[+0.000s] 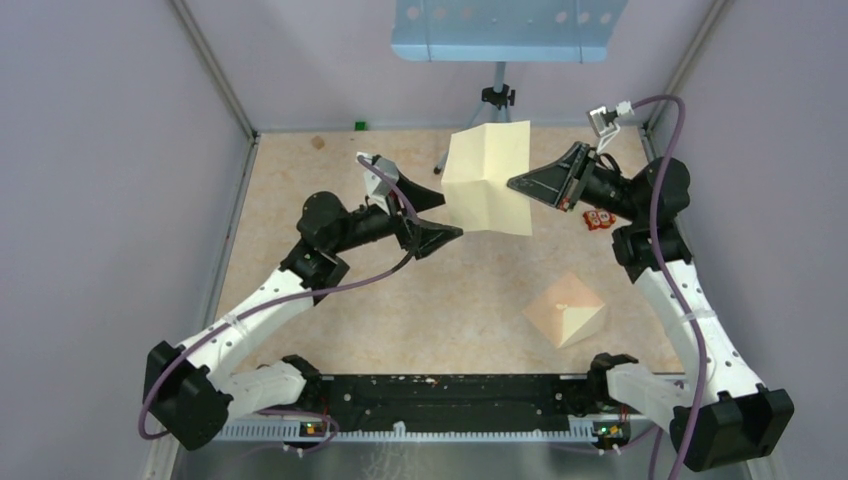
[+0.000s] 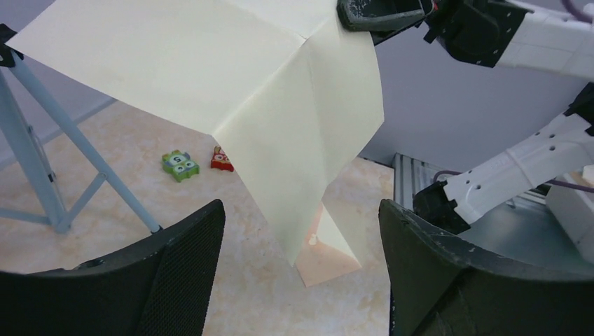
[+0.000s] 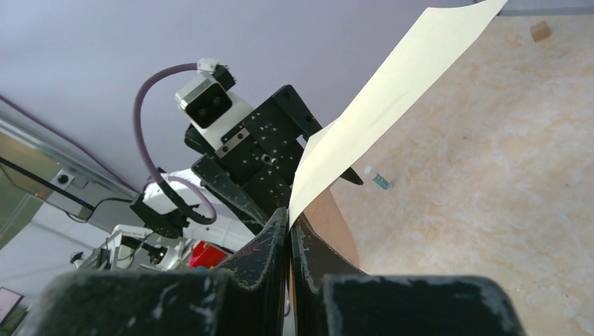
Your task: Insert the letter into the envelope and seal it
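The letter (image 1: 487, 180), a pale cream sheet with fold creases, hangs in the air above the back of the table. My right gripper (image 1: 515, 185) is shut on its right edge; in the right wrist view the jaws (image 3: 289, 213) pinch the sheet midway along that edge. My left gripper (image 1: 447, 217) stands open at the sheet's left edge. In the left wrist view its fingers (image 2: 189, 259) are wide apart and the letter (image 2: 210, 77) droops ahead of them, untouched. The pinkish-tan envelope (image 1: 565, 310) lies on the table at the near right, flap side up (image 2: 329, 255).
A tripod (image 1: 497, 100) stands at the back under a blue-grey metal plate (image 1: 503, 30). Small red toy blocks (image 1: 598, 220) lie under the right arm; a green one (image 2: 181, 165) sits beside them. A green cube (image 1: 360, 125) and a brown block (image 1: 318, 142) lie by the back wall.
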You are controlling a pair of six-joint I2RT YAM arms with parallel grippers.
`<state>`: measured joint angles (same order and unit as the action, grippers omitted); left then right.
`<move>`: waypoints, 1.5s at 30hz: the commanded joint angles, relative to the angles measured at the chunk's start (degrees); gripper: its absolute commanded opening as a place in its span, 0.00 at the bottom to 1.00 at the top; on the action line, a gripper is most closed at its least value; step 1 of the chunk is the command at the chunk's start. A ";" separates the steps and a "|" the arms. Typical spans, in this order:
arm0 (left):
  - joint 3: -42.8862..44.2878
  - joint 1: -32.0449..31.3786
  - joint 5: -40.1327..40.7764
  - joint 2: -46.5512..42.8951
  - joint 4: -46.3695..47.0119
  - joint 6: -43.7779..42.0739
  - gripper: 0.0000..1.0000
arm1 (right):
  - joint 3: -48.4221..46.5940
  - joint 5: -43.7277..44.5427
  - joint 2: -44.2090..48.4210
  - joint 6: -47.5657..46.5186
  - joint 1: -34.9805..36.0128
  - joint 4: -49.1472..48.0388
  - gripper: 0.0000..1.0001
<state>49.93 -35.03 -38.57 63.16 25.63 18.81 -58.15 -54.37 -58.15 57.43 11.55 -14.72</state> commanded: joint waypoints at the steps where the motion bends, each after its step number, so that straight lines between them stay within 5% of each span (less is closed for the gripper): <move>1: -1.32 0.47 -1.56 0.17 10.57 6.67 0.84 | 0.32 -1.38 -0.21 4.81 0.75 -9.06 0.04; 23: -4.16 1.89 -5.95 5.67 35.47 26.55 0.55 | 2.31 -2.85 -1.35 10.61 0.78 -15.06 0.04; 37: -1.24 2.37 -5.93 6.78 27.34 25.21 0.17 | 2.45 -2.35 -1.76 9.67 0.88 -14.14 0.04; 40: 0.32 2.50 -5.37 6.38 21.39 21.49 0.00 | 1.29 -0.87 -1.11 3.55 0.90 -7.28 0.16; 45: 5.65 2.70 -2.75 2.89 0.76 7.88 0.00 | -2.70 7.75 0.60 -12.22 0.92 11.23 0.67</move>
<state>50.09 -32.69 -43.55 69.52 41.32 38.28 -56.36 -53.69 -59.88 59.00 11.99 -17.26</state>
